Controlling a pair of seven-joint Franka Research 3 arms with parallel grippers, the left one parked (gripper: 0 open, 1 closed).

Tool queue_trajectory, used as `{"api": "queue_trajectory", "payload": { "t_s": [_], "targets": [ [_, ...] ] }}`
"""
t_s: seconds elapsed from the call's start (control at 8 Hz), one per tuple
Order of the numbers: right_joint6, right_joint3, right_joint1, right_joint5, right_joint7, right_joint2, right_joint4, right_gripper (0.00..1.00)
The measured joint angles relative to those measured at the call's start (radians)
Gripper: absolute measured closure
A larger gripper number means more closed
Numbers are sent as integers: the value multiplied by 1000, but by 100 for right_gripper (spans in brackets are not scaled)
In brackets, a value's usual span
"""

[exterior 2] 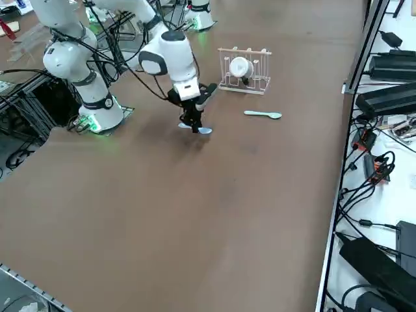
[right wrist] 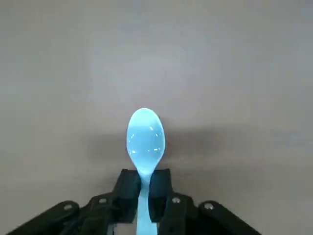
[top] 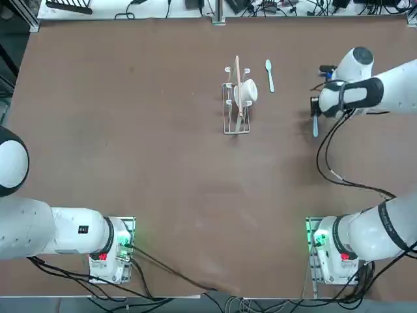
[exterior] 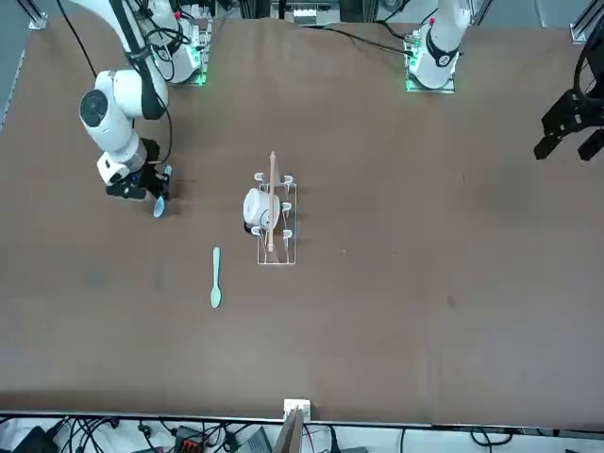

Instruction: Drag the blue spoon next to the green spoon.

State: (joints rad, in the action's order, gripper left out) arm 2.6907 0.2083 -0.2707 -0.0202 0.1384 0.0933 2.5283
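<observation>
My right gripper (right wrist: 145,192) is shut on the thin handle of the blue spoon (right wrist: 145,136), just behind its oval bowl. The spoon is held above the brown table (top: 163,163), bowl up. In the top view the gripper (top: 315,112) stands at the far right, with the blue spoon (top: 315,128) showing beneath it. The green spoon (top: 269,74) lies apart from it, farther from the robot and toward the middle, just right of the wire rack (top: 237,104). From the side, the gripper (exterior 2: 192,123) holds the blue spoon (exterior 2: 204,130) a short way from the green spoon (exterior 2: 263,114).
The wire rack (exterior: 275,226) holds a white cup (exterior: 255,208) and a wooden stick (exterior: 273,193) near the table's middle. Cables and equipment line the table's far edge (top: 215,18) and the right-hand shelf (exterior 2: 390,97).
</observation>
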Motion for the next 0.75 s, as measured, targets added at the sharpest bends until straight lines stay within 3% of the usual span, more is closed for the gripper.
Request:
{"api": "queue_trajectory", "payload": {
  "t_s": [0.38,0.75],
  "targets": [
    [-222,-2,-27,0,0,39,-241,85],
    [-448,-7,-46,-2,0,209,-605,85]
  ]
}}
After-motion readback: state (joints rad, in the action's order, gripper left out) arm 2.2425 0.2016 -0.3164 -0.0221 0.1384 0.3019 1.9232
